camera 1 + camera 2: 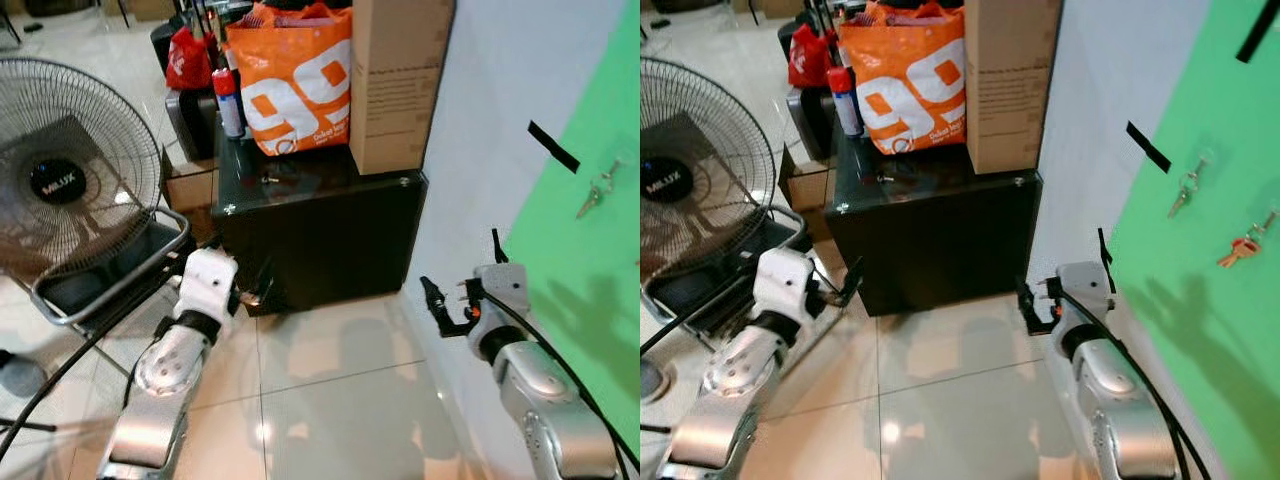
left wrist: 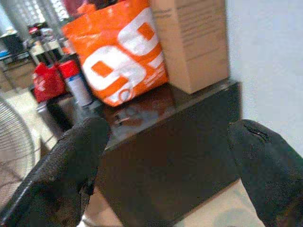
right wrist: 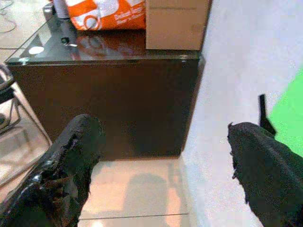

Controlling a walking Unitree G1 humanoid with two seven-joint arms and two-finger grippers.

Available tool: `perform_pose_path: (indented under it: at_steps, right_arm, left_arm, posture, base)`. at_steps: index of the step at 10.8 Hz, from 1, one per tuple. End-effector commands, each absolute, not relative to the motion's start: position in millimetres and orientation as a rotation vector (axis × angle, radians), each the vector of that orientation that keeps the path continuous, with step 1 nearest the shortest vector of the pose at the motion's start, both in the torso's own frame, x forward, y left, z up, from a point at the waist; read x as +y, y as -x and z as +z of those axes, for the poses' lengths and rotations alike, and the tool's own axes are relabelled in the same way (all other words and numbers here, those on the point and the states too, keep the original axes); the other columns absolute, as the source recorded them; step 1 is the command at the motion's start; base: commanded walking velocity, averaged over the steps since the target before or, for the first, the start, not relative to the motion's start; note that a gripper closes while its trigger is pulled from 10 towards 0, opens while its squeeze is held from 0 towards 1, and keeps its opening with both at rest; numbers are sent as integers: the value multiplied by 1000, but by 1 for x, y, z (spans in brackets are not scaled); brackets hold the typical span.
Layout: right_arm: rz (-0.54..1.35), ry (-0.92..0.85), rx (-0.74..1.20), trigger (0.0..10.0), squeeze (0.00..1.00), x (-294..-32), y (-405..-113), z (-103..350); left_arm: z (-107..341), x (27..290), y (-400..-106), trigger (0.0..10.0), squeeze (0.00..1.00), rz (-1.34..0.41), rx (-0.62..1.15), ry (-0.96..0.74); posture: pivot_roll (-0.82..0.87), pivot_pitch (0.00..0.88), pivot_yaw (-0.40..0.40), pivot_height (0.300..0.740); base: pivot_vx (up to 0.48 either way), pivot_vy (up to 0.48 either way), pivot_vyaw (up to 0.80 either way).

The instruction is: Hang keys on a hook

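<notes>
A small bunch of keys lies on the glass top of the black cabinet, in front of the orange bag. On the green wall panel to my right, a silver key bunch hangs from a small clear hook, and a second bunch with an orange tag hangs further right. My left gripper is low by the cabinet's front left corner, open and empty. My right gripper is near the white wall below the panel, also open and empty. The left wrist view shows the keys beyond its fingers.
An orange shopping bag, a tall cardboard box and a spray can stand on the cabinet. A large floor fan is at my left. Strips of black tape mark the wall. Tiled floor lies between my arms.
</notes>
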State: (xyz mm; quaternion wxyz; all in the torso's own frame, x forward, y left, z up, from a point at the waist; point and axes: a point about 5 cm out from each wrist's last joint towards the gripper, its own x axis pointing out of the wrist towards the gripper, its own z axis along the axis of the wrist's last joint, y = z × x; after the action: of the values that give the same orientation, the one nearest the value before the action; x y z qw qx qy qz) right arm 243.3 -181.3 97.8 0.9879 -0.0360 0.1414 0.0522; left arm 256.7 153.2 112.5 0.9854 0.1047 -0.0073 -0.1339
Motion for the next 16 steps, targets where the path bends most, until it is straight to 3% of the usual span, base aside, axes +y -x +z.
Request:
perform_pose_path:
  at_steps: [1, 3, 4, 7, 10, 16]
  right_arm:
    - [110, 71, 257, 10000, 1000, -180, -243, 103]
    - [89, 107, 242, 10000, 1000, -181, -244, 104]
    - [79, 112, 232, 10000, 1000, -183, -244, 105]
    - [111, 86, 188, 10000, 1000, -180, -247, 110]
    - [95, 75, 200, 10000, 1000, -181, -252, 107]
    - [84, 67, 204, 10000, 1000, -181, -261, 108]
  left_arm:
    - [109, 154, -258, 10000, 620, -280, 1, -202]
    - [109, 153, -261, 10000, 788, -286, 0, -194]
    - [109, 152, -263, 10000, 945, -286, -5, -197]
    - [109, 154, -263, 10000, 933, -281, -12, -204]
    - [110, 158, -260, 10000, 925, -255, -17, -206]
    - [111, 162, -258, 10000, 914, -224, -23, -208]
  posture:
    - [-48, 0, 109, 740]
    - [-50, 0, 111, 740]
    - [-45, 0, 105, 740]
    - [-31, 0, 89, 740]
    - [-1, 0, 62, 740]
    - [13, 0, 30, 740]
  base:
    - [337, 0, 0]
    - [347, 0, 0]
    - [356, 0, 0]
    - [356, 0, 0]
    - [363, 0, 710]
    - [367, 0, 0]
